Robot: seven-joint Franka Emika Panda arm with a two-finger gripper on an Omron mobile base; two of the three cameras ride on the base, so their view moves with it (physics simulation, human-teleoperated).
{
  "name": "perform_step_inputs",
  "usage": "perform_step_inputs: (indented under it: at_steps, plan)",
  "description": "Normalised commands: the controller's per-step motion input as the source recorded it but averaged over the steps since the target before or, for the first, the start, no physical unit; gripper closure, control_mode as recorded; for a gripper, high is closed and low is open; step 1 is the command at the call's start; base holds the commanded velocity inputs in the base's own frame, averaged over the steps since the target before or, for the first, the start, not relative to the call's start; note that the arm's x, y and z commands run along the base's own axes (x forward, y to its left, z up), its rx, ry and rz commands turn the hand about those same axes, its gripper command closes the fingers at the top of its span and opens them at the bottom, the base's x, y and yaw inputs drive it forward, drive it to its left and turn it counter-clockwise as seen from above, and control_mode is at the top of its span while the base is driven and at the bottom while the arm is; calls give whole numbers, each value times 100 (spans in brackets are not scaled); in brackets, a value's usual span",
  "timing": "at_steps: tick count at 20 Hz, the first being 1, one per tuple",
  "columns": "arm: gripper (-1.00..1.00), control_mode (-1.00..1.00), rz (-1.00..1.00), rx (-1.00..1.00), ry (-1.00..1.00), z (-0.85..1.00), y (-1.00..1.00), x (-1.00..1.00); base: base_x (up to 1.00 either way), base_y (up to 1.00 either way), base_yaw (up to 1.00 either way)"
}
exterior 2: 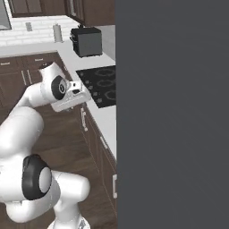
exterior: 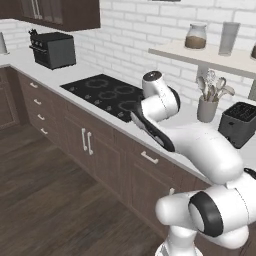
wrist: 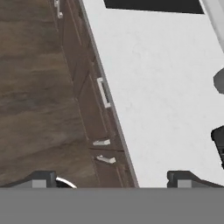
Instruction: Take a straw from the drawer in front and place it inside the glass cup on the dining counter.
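Presently, item by item, with the black cooktop (exterior: pixel 107 95) as our landmark:

1. End effector (wrist: pixel 113 180): open, its two dark fingertips (wrist: pixel 43 178) spread wide with nothing between them. It hangs over the front edge of the white surface (wrist: pixel 153 87), a little past the cooktop, looking down at both worktop and wood floor.

2. Drawer (exterior: pixel 137 147): dark-brown front, shut flush, set just under the surface edge and just beyond the near corner of the cooktop. Its short silver bar handle (wrist: pixel 103 92) sits ahead of the end effector, apart from it and untouched.

3. Straw: we judge it to lie inside the shut drawer, since nothing thin and yellow rests on the surface beside the cooktop.

4. Sundries on the surface: a dark toaster oven (exterior: pixel 54 49) well beyond the far side of the cooktop, a grey pot of utensils (exterior: pixel 207 107) and a black toaster (exterior: pixel 240 124) on its near side, toward the wall.

5. Step in hand, as we read it: the approach to the drawer handle. Opening, fetching and carrying are all not yet done, so the task stands at its very start.

6. Next move, in our judgement: lower the end effector in front of the cabinet face, turn it so the jaws straddle the bar across its short section, close on it, then pull straight out from the cooktop side toward the floor space.
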Motion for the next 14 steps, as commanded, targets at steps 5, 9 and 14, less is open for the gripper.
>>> perform_step_inputs:
  at_steps: [5, 9, 14]
  plan:
    - [-100, -100, 0, -33, -7, -78, 21, 43, 0, 0, 0]
    - [-100, -100, 0, -26, -7, -73, 0, 25, 0, 0, 0]
    - [-100, -100, -1, -24, -2, -80, 1, 10, 0, 0, 0]
